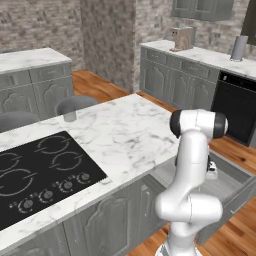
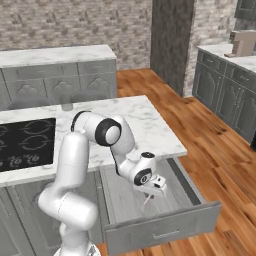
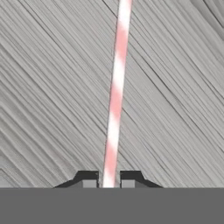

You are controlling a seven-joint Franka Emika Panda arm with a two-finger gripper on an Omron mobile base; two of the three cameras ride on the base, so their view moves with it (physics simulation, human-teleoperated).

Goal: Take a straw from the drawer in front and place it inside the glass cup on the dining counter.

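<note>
Left base view: my white arm reaches down over the wide shallow grey box drawer [image 1: 231, 186], pulled open at the right of the large white grey-veined marble dining counter [image 1: 120, 135]; the small clear see-through glass cup [image 1: 69, 115] stands on the far left part of that top, beyond the black cooktop [image 1: 40, 170], and looks empty. Right base view: my two-finger gripper [image 2: 152, 192] hangs low inside the drawer, and the very thin pale pinkish-white straw [image 2: 148, 198] shows just beneath it over the light grey floor; I see nothing else in the drawer. Hand view: my fingertips [image 3: 89, 180] are a little apart on either side of the straw, not yet pinching it near one end. I judge it featherweight, smooth and easily crushed or pivoted; a hold nearer its middle would swing less.
</note>
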